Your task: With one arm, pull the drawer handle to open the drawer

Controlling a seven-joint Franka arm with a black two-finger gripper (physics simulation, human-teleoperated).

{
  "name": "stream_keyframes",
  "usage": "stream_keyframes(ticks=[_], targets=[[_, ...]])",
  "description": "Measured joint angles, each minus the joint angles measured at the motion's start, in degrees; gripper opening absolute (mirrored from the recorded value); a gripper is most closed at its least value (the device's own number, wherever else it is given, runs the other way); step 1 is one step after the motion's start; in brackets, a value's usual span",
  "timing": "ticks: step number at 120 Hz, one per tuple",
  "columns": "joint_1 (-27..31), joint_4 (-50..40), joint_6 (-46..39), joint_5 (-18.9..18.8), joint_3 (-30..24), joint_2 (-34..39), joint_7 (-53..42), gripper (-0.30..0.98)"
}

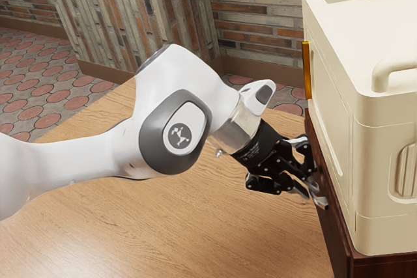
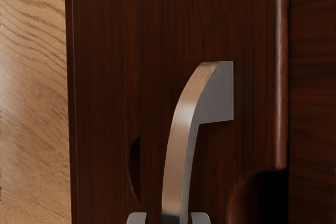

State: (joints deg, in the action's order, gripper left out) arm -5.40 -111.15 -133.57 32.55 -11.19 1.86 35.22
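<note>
My gripper (image 1: 311, 183) reaches down to the front of the dark wooden cabinet (image 1: 332, 236), close to the metal handle (image 1: 320, 204). In the wrist view, the curved handle (image 2: 181, 121) stands out from the dark drawer front (image 2: 113, 77). The tips of my gripper (image 2: 168, 218) stand apart on either side of the handle's bar, with a visible gap on one side, so it is open around the bar. The far part of the handle is hidden from the wrist view. How far the drawer stands out cannot be told.
A large cream case (image 1: 374, 161) with rounded handles rests on top of the cabinet. The wooden table (image 1: 163, 226) extends beneath the arm, up to the cabinet's front. Brick walls (image 1: 260, 21) and a tiled floor (image 1: 39, 76) lie beyond.
</note>
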Motion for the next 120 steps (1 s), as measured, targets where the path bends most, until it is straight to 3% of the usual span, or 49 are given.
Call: stream_keyframes(ticks=[120], targets=[[1.11, -3.81, 4.25, -6.34, 3.10, 4.85, 0.60, -0.02]])
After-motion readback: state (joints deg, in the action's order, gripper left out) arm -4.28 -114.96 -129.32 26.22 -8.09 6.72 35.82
